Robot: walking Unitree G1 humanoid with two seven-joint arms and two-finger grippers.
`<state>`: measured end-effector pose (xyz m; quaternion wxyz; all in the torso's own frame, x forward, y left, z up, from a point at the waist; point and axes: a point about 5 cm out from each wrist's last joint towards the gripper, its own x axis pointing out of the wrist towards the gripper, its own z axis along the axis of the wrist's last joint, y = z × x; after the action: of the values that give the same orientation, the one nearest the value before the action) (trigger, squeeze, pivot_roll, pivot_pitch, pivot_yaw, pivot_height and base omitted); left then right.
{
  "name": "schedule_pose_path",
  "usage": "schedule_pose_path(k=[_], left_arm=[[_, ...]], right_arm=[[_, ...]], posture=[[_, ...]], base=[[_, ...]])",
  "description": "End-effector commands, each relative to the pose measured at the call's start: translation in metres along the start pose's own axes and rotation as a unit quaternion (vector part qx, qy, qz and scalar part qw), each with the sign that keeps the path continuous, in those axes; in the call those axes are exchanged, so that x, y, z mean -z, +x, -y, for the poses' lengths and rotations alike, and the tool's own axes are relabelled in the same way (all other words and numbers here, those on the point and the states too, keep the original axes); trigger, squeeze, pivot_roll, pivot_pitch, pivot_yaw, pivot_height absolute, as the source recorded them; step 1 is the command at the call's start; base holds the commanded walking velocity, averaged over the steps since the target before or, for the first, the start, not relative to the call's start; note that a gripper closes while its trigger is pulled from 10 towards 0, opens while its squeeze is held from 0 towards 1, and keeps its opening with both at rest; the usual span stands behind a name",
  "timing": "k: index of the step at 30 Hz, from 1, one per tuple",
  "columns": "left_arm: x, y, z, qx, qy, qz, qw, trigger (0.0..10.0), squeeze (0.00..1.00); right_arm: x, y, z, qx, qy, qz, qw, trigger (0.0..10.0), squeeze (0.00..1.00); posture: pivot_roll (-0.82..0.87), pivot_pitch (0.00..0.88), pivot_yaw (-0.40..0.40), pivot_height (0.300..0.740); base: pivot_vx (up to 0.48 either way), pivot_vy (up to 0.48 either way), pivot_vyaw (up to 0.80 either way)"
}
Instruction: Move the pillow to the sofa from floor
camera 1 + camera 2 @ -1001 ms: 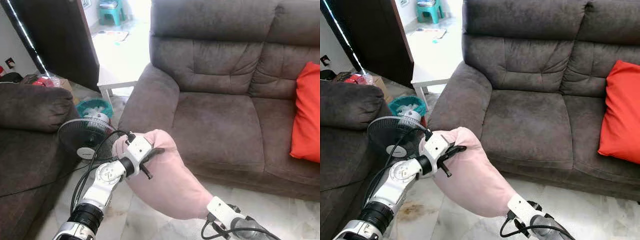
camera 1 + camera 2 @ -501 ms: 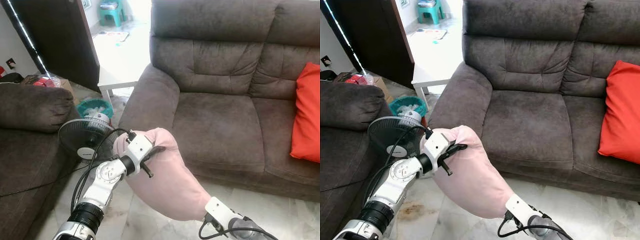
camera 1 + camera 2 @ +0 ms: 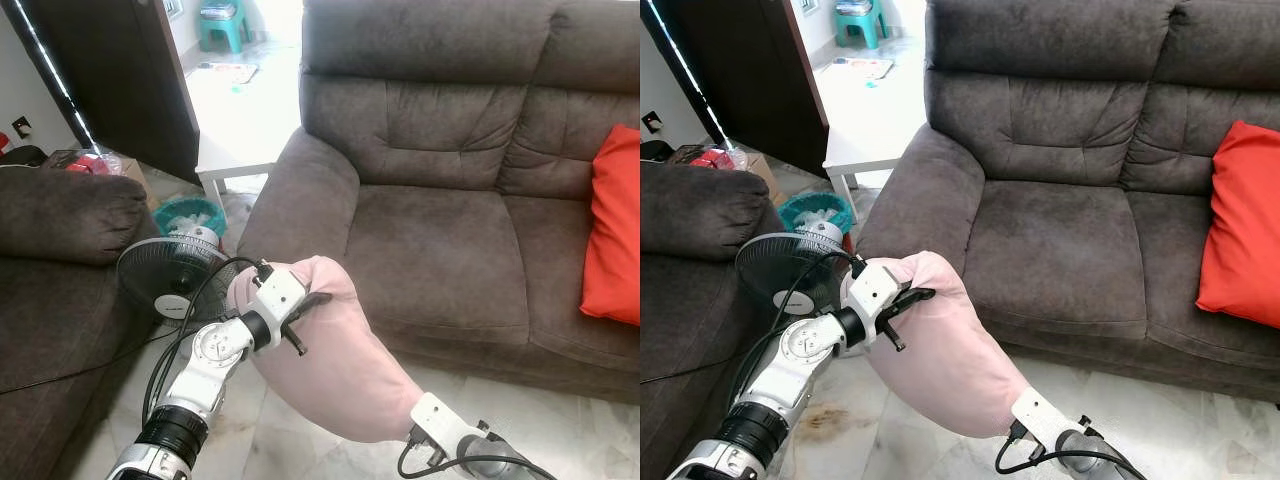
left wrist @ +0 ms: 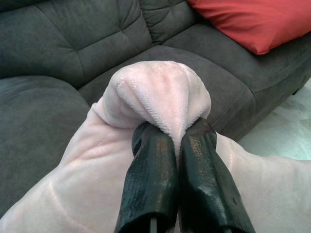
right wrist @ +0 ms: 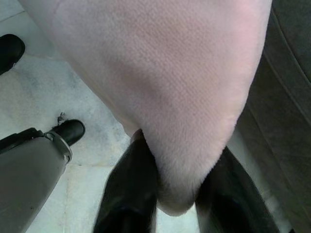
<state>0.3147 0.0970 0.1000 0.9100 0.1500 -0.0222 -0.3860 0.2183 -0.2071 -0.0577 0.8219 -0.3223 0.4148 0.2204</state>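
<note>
Sofa seat (image 3: 440, 250) bare ahead; red cushion (image 3: 612, 225) at right end, fan (image 3: 165, 278) beside left armrest.

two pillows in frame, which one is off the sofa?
The pale pink plush pillow: it hangs over the floor, pinched between the left tool and the right tool. The red-orange pillow leans on the brown sofa.

Brown sofa (image 3: 440, 240) — red cushion (image 3: 612, 225) (right end) on it.
</note>
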Motion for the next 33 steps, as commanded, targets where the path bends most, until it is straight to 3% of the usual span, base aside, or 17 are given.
schedule_pose_path(k=[1, 12, 14, 15, 16, 20, 21, 22, 23, 24, 26, 27, 28, 29, 30, 31, 33], left_arm=[[-0.021, 0.003, -0.006, -0.008, 0.024, 0.042, 0.999, 10.0, 0.0], [-0.016, 0.002, -0.002, -0.009, 0.014, 0.03, 0.999, 10.0, 0.0], [-0.006, -0.002, -0.002, -0.026, 0.005, 0.011, 1.0, 10.0, 0.0], [-0.006, -0.002, -0.002, -0.026, 0.005, 0.011, 1.0, 10.0, 0.0], [0.003, -0.008, -0.004, -0.056, -0.007, -0.006, 0.998, 10.0, 0.0], [0.007, -0.015, -0.005, -0.092, -0.035, -0.005, 0.995, 10.0, 0.0], [0.008, -0.019, -0.006, -0.117, -0.045, -0.004, 0.992, 10.0, 0.0], [0.008, -0.019, -0.006, -0.117, -0.045, -0.004, 0.992, 10.0, 0.0], [0.009, -0.023, -0.007, -0.142, -0.054, -0.002, 0.988, 10.0, 0.0], [0.009, -0.029, -0.01, -0.18, -0.065, 0.003, 0.982, 10.0, 0.0], [0.009, -0.033, -0.012, -0.205, -0.07, 0.007, 0.976, 10.0, 0.0], [0.009, -0.033, -0.012, -0.205, -0.07, 0.007, 0.976, 10.0, 0.0], [0.008, -0.038, -0.015, -0.231, -0.068, 0.015, 0.97, 10.0, 0.0], [0.008, -0.038, -0.015, -0.231, -0.068, 0.015, 0.97, 10.0, 0.0], [0.006, -0.04, -0.016, -0.246, -0.065, 0.02, 0.967, 10.0, 0.0], [0.006, -0.04, -0.016, -0.246, -0.065, 0.02, 0.967, 10.0, 0.0], [-0.004, -0.042, -0.018, -0.278, -0.06, 0.045, 0.958, 10.0, 0.0]], right_arm=[[-0.002, 0.0, 0.0, -0.003, 0.0, 0.007, 1.0, 0.0, 0.0], [-0.011, 0.0, 0.002, 0.004, 0.018, 0.037, 0.999, 0.0, 0.0], [-0.016, -0.002, 0.01, 0.024, 0.069, 0.065, 0.995, 0.0, 0.0], [-0.016, -0.002, 0.01, 0.024, 0.069, 0.065, 0.995, 0.0, 0.0], [-0.024, -0.004, 0.018, 0.048, 0.103, 0.096, 0.989, 0.0, 0.0], [-0.031, -0.007, 0.024, 0.066, 0.135, 0.135, 0.979, 0.0, 0.0], [-0.038, -0.01, 0.03, 0.082, 0.179, 0.171, 0.965, 0.0, 0.0], [-0.038, -0.01, 0.03, 0.082, 0.179, 0.171, 0.965, 0.0, 0.0], [-0.048, -0.015, 0.037, 0.096, 0.215, 0.214, 0.948, 7.7, 0.0], [-0.062, -0.023, 0.049, 0.116, 0.266, 0.277, 0.916, 10.0, 0.0], [-0.069, -0.03, 0.056, 0.128, 0.294, 0.315, 0.894, 10.0, 0.0], [-0.069, -0.03, 0.056, 0.128, 0.294, 0.315, 0.894, 10.0, 0.0], [-0.077, -0.038, 0.065, 0.145, 0.325, 0.353, 0.866, 10.0, 0.0], [-0.077, -0.038, 0.065, 0.145, 0.325, 0.353, 0.866, 10.0, 0.0], [-0.081, -0.043, 0.07, 0.158, 0.342, 0.37, 0.849, 10.0, 0.0], [-0.081, -0.043, 0.07, 0.158, 0.342, 0.37, 0.849, 10.0, 0.0], [-0.086, -0.056, 0.074, 0.178, 0.377, 0.404, 0.814, 10.0, 0.0]], posture=[[0.05, 0.007, 0.001, 0.74], [0.04, 0.023, -0.001, 0.74], [0.04, 0.023, -0.001, 0.74], [0.04, 0.023, -0.001, 0.74], [0.04, 0.031, -0.001, 0.74], [0.04, 0.034, -0.001, 0.74], [0.04, 0.036, -0.002, 0.74], [0.04, 0.036, -0.002, 0.74], [0.04, 0.036, -0.002, 0.74], [0.04, 0.036, -0.002, 0.74], [0.04, 0.039, -0.003, 0.74], [0.04, 0.039, -0.003, 0.74], [0.04, 0.039, -0.003, 0.74], [0.04, 0.039, -0.003, 0.74], [0.03, 0.039, -0.005, 0.74], [0.03, 0.039, -0.005, 0.74], [0.03, 0.042, -0.009, 0.74]], base=[[0.0, 0.0, 0.0], [0.0, 0.0, 0.0], [0.0, 0.0, 0.0], [0.0, 0.0, 0.0], [0.0, 0.0, 0.0], [0.0, 0.0, 0.0], [0.0, 0.0, 0.0], [0.0, 0.0, 0.0], [0.0, 0.0, 0.0], [0.0, 0.0, 0.0], [0.0, 0.0, 0.0], [0.0, 0.0, 0.0], [0.0, 0.0, 0.0], [0.0, 0.0, 0.0], [0.0, 0.0, 0.0], [0.0, 0.0, 0.0], [0.0, 0.0, 0.0]])
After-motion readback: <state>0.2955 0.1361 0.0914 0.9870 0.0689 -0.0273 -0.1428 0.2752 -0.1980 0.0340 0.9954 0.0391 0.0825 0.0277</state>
